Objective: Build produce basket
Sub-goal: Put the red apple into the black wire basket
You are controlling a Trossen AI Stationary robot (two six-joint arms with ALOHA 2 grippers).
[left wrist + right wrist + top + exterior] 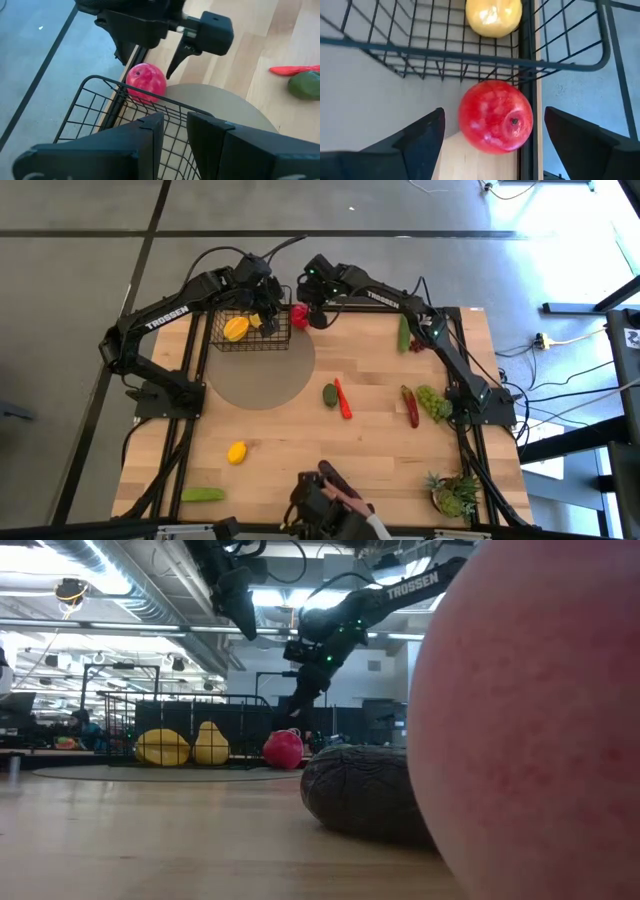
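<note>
Right gripper (490,145), fingers spread wide and empty, hangs over the red apple (495,116), which rests on the desk (380,450) just outside the right side of the basket (250,330) at the far edge. Left gripper (175,140) hovers above the basket; its fingers stand narrowly parted with nothing seen between them. The basket already holds an orange fruit (235,329).

Risk, as a judgement: the apple lies just beside both the wire wall and the desk edge, so a descending finger could snag the mesh or nudge the apple off the desk.

The right wrist view shows the apple between the fingers; the high view best shows the scattered remaining produce, such as a lemon (237,452).
</note>
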